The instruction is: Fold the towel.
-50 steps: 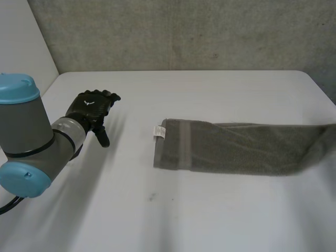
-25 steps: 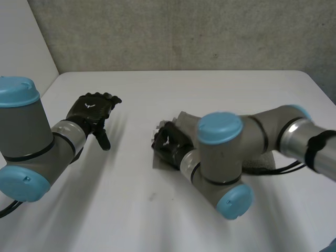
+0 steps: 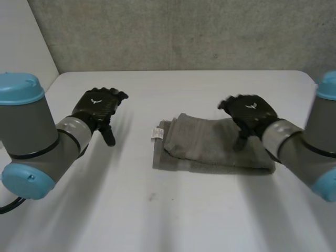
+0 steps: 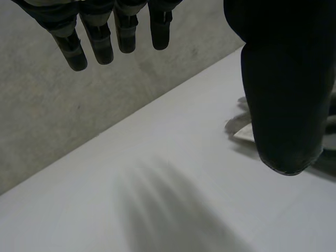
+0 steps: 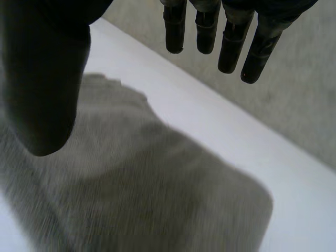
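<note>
The towel [image 3: 215, 147] lies on the table [image 3: 157, 220], folded over once but messy, so it may need one more fold, and the left hand [image 3: 97, 107] and right hand [image 3: 249, 113] are open and empty.

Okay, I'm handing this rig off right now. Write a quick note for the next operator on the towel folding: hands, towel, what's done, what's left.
Left hand: open, holding nothing, over bare table on the towel's left.
Right hand: open, holding nothing, over the towel's right end.
The towel: grey, mid-table, doubled over once. Its top layer stops short of the end with the white tag, so the edges do not line up.
Done: one fold, it seems.
Left: probably square the edges, then fold again.
</note>
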